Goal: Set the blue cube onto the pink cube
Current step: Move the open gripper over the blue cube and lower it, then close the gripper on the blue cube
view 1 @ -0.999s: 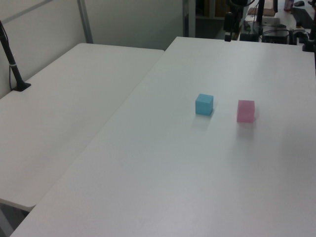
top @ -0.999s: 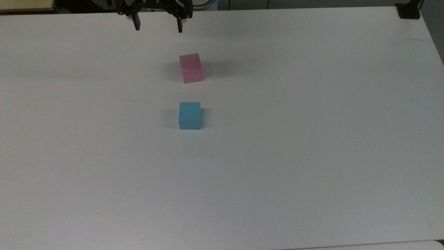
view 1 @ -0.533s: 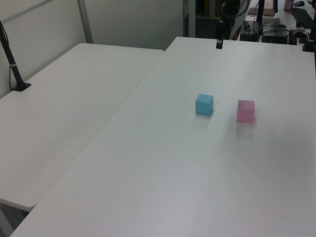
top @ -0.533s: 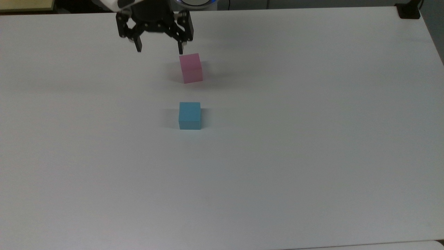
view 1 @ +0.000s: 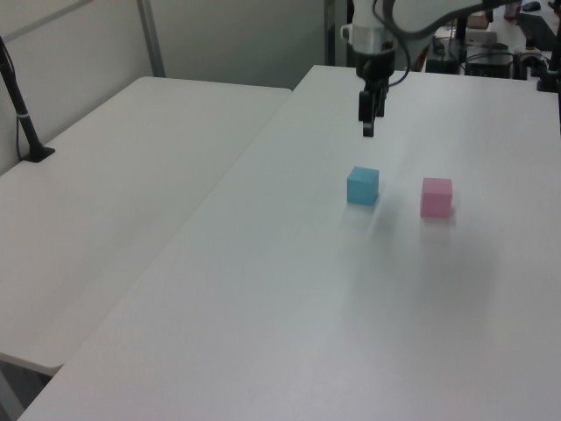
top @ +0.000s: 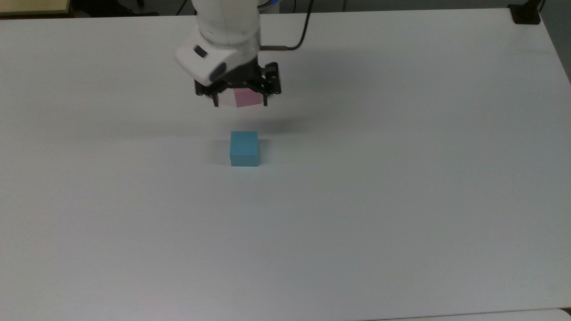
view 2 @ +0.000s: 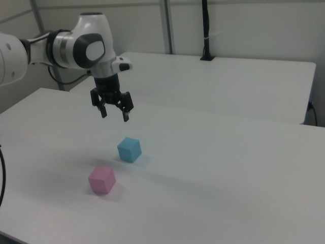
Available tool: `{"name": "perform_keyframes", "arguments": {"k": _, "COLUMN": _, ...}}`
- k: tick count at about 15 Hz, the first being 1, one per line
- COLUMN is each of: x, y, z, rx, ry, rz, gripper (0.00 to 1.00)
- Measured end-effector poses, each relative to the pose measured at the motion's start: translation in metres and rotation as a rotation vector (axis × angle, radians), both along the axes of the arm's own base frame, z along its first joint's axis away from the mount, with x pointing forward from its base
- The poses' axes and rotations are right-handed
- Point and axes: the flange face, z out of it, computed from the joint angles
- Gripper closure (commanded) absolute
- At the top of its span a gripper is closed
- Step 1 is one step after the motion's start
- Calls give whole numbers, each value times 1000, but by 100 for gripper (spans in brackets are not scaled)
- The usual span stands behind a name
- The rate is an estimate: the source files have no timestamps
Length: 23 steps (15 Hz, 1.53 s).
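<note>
The gripper [view 2: 115,115] hung in the air with its two fingers spread apart and nothing between them. That made sense, because it had not yet picked anything up. It was high above the white table [top: 401,200], up over the blue cube [view 2: 129,149].

The blue cube [top: 244,148] sat flat on the table by itself. The pink cube [view 2: 102,180] sat near it, not touching it. In the top view the arm covered part of the pink cube [top: 247,97].

I think the fingers were open wide so they could go down around the blue cube. The stacking was not done yet.
</note>
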Motion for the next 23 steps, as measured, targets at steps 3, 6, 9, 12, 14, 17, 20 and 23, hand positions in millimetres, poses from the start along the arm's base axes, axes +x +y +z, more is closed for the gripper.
{"name": "perform_keyframes", "arguments": {"k": 3, "x": 13, "y": 17, "z": -42, "rx": -12, "ry": 39, "rz": 24, "gripper": 0}}
{"name": "perform_keyframes", "arguments": {"k": 6, "x": 19, "y": 10, "z": -51, "rx": -19, "ry": 45, "rz": 10, "gripper": 0}}
{"name": "perform_keyframes", "arguments": {"k": 9, "x": 21, "y": 10, "z": -71, "rx": -26, "ry": 76, "rz": 11, "gripper": 0}}
{"name": "perform_keyframes", "arguments": {"k": 12, "x": 22, "y": 15, "z": -90, "rx": -31, "ry": 104, "rz": 17, "gripper": 0}}
{"name": "perform_keyframes", "arguments": {"k": 14, "x": 23, "y": 15, "z": -99, "rx": -33, "ry": 117, "rz": 17, "gripper": 0}}
{"name": "perform_keyframes", "arguments": {"k": 17, "x": 23, "y": 16, "z": -112, "rx": -37, "ry": 136, "rz": 18, "gripper": 0}}
{"name": "perform_keyframes", "arguments": {"k": 20, "x": 24, "y": 15, "z": -113, "rx": -38, "ry": 137, "rz": 17, "gripper": 0}}
{"name": "perform_keyframes", "arguments": {"k": 23, "x": 26, "y": 10, "z": -111, "rx": -39, "ry": 122, "rz": 10, "gripper": 0}}
